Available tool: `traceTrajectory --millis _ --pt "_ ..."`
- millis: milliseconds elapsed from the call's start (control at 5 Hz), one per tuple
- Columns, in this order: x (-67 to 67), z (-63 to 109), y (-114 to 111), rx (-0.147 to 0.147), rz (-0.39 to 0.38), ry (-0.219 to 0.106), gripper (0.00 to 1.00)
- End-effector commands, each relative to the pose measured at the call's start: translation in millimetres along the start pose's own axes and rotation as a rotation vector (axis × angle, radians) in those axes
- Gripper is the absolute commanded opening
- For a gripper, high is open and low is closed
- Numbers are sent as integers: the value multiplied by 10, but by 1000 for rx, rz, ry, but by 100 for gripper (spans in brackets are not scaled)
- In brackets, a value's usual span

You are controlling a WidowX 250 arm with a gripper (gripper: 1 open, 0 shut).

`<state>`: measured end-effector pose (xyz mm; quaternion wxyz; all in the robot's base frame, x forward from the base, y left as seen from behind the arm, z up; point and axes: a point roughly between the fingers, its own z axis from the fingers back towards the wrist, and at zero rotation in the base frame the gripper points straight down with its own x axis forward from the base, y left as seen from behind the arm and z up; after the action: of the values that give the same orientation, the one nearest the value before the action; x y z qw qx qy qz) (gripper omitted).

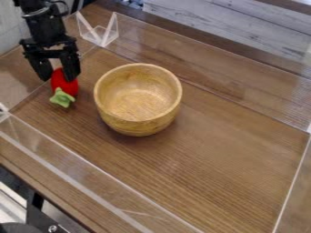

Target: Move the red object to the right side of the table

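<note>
The red object is a small matte strawberry with a green leafy stem pointing toward the near edge. It is at the left side of the table, just left of the wooden bowl. My gripper points down right over it. The black fingers stand apart, one on each side of the strawberry's upper end. The gripper looks open. The fingers hide the top of the strawberry, and I cannot tell whether they touch it.
A round light wooden bowl stands empty next to the strawberry on its right. Low clear acrylic walls edge the tabletop, including the near left edge. Bare wood stretches right of the bowl.
</note>
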<state>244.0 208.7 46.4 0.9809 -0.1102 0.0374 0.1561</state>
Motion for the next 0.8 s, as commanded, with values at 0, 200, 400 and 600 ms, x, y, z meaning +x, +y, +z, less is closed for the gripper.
traceTrajectory --millis 0,200,400,600 --pt "75 157 29 19 4 -43 100" --pt "113 42 -20 14 4 -29 100" --pt "147 -62 -69 8 6 -18 100" --pt "126 -89 -192 7 19 -23 0"
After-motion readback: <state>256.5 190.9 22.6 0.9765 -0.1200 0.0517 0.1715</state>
